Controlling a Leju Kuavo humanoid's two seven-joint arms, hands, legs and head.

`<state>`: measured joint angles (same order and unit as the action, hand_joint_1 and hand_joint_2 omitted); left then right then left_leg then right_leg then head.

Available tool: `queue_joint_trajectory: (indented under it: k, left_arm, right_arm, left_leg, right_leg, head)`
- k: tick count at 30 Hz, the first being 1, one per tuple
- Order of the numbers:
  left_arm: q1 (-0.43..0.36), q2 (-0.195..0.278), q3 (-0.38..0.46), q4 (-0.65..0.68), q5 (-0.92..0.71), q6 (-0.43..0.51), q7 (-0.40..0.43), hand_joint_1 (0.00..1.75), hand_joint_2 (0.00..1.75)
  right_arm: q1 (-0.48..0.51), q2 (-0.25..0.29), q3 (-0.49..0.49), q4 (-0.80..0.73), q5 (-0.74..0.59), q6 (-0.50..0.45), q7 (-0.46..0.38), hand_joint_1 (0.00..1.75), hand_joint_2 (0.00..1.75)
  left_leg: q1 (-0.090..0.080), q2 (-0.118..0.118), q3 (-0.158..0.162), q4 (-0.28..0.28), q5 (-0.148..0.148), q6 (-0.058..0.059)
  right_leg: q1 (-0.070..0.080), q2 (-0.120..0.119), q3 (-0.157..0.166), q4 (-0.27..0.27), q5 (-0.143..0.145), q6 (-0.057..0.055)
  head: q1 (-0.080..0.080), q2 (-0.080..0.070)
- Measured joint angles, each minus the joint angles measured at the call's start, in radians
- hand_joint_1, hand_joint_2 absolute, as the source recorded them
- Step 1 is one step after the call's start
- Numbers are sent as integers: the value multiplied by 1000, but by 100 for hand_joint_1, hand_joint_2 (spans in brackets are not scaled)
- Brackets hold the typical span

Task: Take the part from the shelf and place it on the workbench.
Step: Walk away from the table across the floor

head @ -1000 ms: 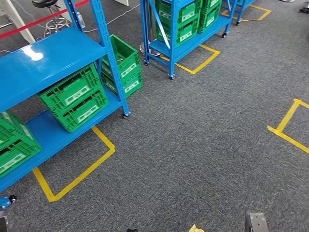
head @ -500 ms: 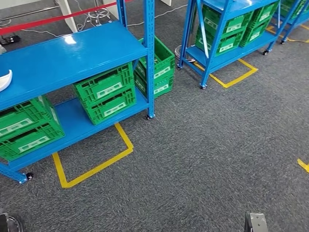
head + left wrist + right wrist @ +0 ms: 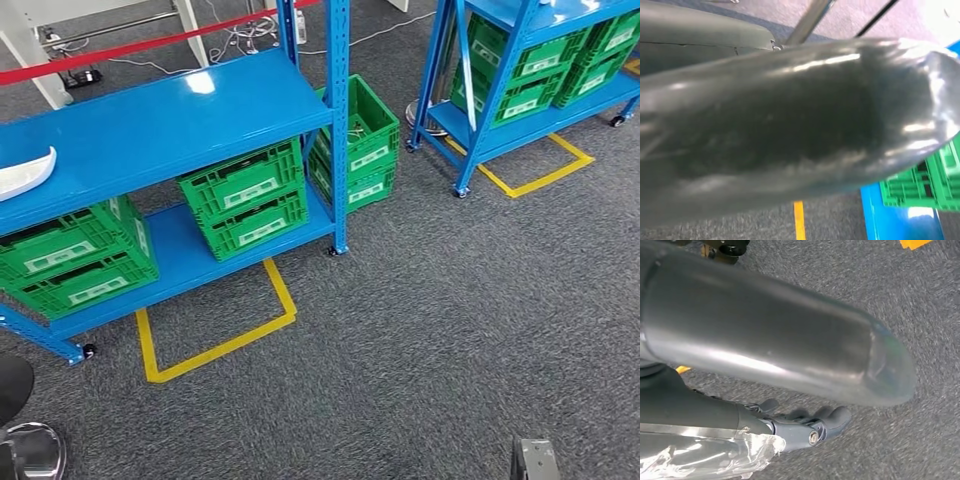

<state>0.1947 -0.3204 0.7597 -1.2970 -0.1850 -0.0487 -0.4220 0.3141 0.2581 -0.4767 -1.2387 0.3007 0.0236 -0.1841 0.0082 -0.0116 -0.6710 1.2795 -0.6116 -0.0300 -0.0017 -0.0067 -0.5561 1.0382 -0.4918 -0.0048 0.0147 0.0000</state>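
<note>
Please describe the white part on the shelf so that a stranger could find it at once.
Look at the near blue shelf, the one with yellow tape on the floor before it. On its upper board, at the far left end, lies the white part. It is curved, pale, and alone there; the green crates sit below.

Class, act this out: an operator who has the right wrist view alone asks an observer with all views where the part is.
Operator: I see grey carpet beneath my right hand. Any shelf nearby?
Observer: Yes, the head view shows a blue shelf ahead, to the left.
Operator: Is the part on it?
Observer: A white part lies on its upper board, at the far left.
Operator: What's underneath?
Observer: Green crates stand on the lower board.
</note>
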Motion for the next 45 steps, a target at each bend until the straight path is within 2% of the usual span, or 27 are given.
queue_joint_trajectory:
  k: [1, 2, 4, 5, 6, 9, 10, 22, 24, 25, 26, 28, 29, 30, 31, 32, 33, 34, 35, 36, 38, 39, 40, 42, 43, 44, 45]
  left_arm:
    - [0, 0, 0, 0, 0, 0, 0, 0, 0]
    - [0, 0, 1, 0, 0, -1, 0, 0, 0]
    - [0, 0, 2, 0, 1, -2, -1, 0, 0]
    - [-1, 0, 3, 0, 2, -2, -2, 0, 0]
    - [-1, 0, 4, 0, 3, -2, -4, 0, 0]
    - [-2, -1, 6, 0, 8, 1, -10, 0, 0]
    - [-2, -2, 6, 0, 9, 2, -11, 0, 0]
    - [-2, -2, 6, 0, 10, 11, -11, 0, 0]
    - [-2, -2, 6, 0, 12, 13, -11, 0, 0]
    - [-2, -3, 5, 0, 13, 15, -11, 0, 0]
    - [-2, -3, 5, 0, 14, 16, -11, 0, 0]
    - [-2, -3, 4, 0, 15, 18, -10, 0, 0]
    - [-2, -3, 4, 1, 15, 19, -10, 0, 0]
    - [-1, -3, 4, 1, 16, 19, -10, 0, 0]
    - [-1, -3, 4, 1, 16, 20, -10, 0, 0]
    - [-1, -3, 4, 1, 17, 20, -10, 0, 0]
    - [-2, -3, 3, 1, 17, 21, -10, 0, 0]
    - [-2, -3, 3, 1, 18, 21, -10, 0, 0]
    - [-2, -3, 2, 1, 19, 23, -10, 0, 0]
    - [-2, -2, 2, 1, 19, 25, -10, 0, 0]
    - [0, -1, 2, 1, 20, 27, -10, 0, 0]
    - [1, -1, 2, 1, 21, 28, -10, 0, 0]
    - [1, -1, 1, 1, 21, 29, -10, 0, 0]
    - [1, -1, -1, 1, 21, 30, -11, 0, 0]
    - [0, -1, -2, 1, 22, 31, -10, 0, 0]
    - [0, -1, -4, 1, 22, 31, -10, 0, 0]
    - [1, -1, -4, 1, 23, 32, -10, 0, 0]
  right_arm:
    - [-1, 0, 1, 0, 0, -2, 0, 0, 0]
    - [-1, -1, 2, 0, 0, -3, 0, 0, 0]
    - [-2, -1, 5, 0, 0, -6, -2, 0, 0]
    - [-3, -1, 6, 1, -1, -8, -3, 0, 0]
    - [-3, -2, 9, 1, -2, -10, -4, 0, 0]
    - [-3, -7, 16, 1, -6, -15, -7, 0, 0]
    - [-3, -8, 19, 1, -7, -16, -7, 0, 0]
    - [0, -19, 48, 1, -17, -21, -4, 0, 0]
    - [0, -23, 54, 0, -18, -22, -3, 0, 0]
    - [0, -25, 56, -1, -19, -22, -2, 0, 0]
    - [0, -27, 59, -2, -20, -23, -1, 0, 0]
    - [2, -30, 63, -2, -23, -24, 2, 0, 0]
    - [4, -31, 64, -1, -23, -25, 2, 0, 0]
    - [6, -32, 66, -1, -24, -25, 3, 0, 0]
    - [7, -34, 67, -1, -25, -25, 3, 0, 0]
    - [8, -35, 67, -1, -26, -26, 3, 0, 0]
    - [8, -36, 68, -1, -27, -26, 3, 0, 0]
    - [8, -37, 69, 0, -29, -27, 3, 0, 0]
    - [8, -37, 70, 0, -31, -28, 3, 0, 0]
    - [9, -38, 71, 1, -33, -30, 3, 0, 0]
    - [9, -38, 75, 1, -36, -34, 3, 0, 0]
    - [8, -40, 78, 1, -37, -35, 3, 0, 0]
    - [7, -41, 80, 1, -38, -37, 3, 0, 0]
    - [8, -43, 83, 1, -40, -41, 2, 0, 0]
    - [10, -43, 84, 1, -41, -42, 2, 0, 0]
    - [13, -43, 84, 1, -43, -43, 3, 0, 0]
    - [14, -43, 86, 1, -45, -44, 3, 0, 0]
  left_leg:
    - [-1, 0, -11, -7, 19, 4]
    - [-4, 1, -4, -48, 57, 11]
    - [-16, 11, 30, -172, 151, 33]
    - [-22, 18, 46, -223, 179, 39]
    - [-26, 23, 56, -257, 197, 41]
    - [-29, 21, 65, -288, 207, 29]
    - [-29, 19, 66, -288, 205, 28]
    - [-34, 14, 92, -291, 174, 56]
    - [-28, 6, 100, -300, 174, 62]
    - [-23, 1, 106, -304, 174, 65]
    - [-20, -4, 111, -306, 173, 67]
    - [-18, -19, 115, -306, 170, 69]
    - [-17, -29, 117, -306, 168, 68]
    - [-16, -40, 120, -305, 166, 65]
    - [-13, -53, 125, -305, 163, 61]
    - [-11, -65, 131, -304, 160, 56]
    - [-9, -77, 136, -303, 156, 50]
    - [-9, -89, 138, -300, 153, 44]
    - [-8, -100, 137, -298, 152, 37]
    - [-7, -111, 133, -297, 153, 30]
    - [-3, -126, 127, -299, 156, 18]
    - [-3, -112, 122, -291, 151, 13]
    - [-4, -86, 110, -267, 136, 8]
    - [-7, -23, 54, -157, 82, 0]
    - [-6, -8, 15, -87, 54, -3]
    - [-6, -2, -16, -33, 40, -3]
    - [-5, 0, -32, -9, 44, -3]
  right_leg:
    - [3, -5, 11, 0, -9, -1]
    - [5, -9, 25, -1, -18, -1]
    - [10, -15, 47, -5, -36, -1]
    - [12, -18, 57, -7, -42, 2]
    - [13, -20, 60, -11, -46, 5]
    - [13, -24, 71, -26, -46, 10]
    - [12, -25, 77, -32, -46, 10]
    - [7, -30, 111, -71, -57, 35]
    - [7, -25, 114, -58, -69, 43]
    - [7, -18, 101, -25, -87, 47]
    - [6, -8, 71, 32, -113, 50]
    - [2, 2, -20, 180, -167, 54]
    - [0, 3, -57, 231, -174, 55]
    - [-1, 3, -77, 245, -160, 56]
    - [-3, 7, -74, 214, -123, 56]
    - [-6, 17, -54, 152, -74, 58]
    - [-11, 44, -28, 82, -34, 60]
    - [-15, 68, -4, 25, -7, 61]
    - [-17, 85, 12, -8, 4, 60]
    - [-17, 93, 18, -18, 3, 56]
    - [-14, 70, 21, -19, 4, 41]
    - [-14, 58, 22, -21, 5, 34]
    - [-15, 45, 24, -23, 5, 26]
    - [-13, 17, 28, -26, 3, 15]
    - [-10, 2, 29, -26, 0, 12]
    - [-9, -14, 31, -26, -2, 10]
    - [-7, -29, 34, -26, -6, 9]
  head:
    - [0, 0]
    - [0, 0]
    - [1, 0]
    - [2, 0]
    - [2, 0]
    - [3, 0]
    - [3, 0]
    - [2, 0]
    - [4, 0]
    - [6, 0]
    - [8, 0]
    - [10, 0]
    - [10, 0]
    - [10, 0]
    - [10, 0]
    - [10, 0]
    - [10, 0]
    - [10, 0]
    - [10, 0]
    - [9, 0]
    - [9, 0]
    - [6, 0]
    - [2, 0]
    - [-5, 0]
    - [-7, 0]
    - [-7, 0]
    - [-7, 0]
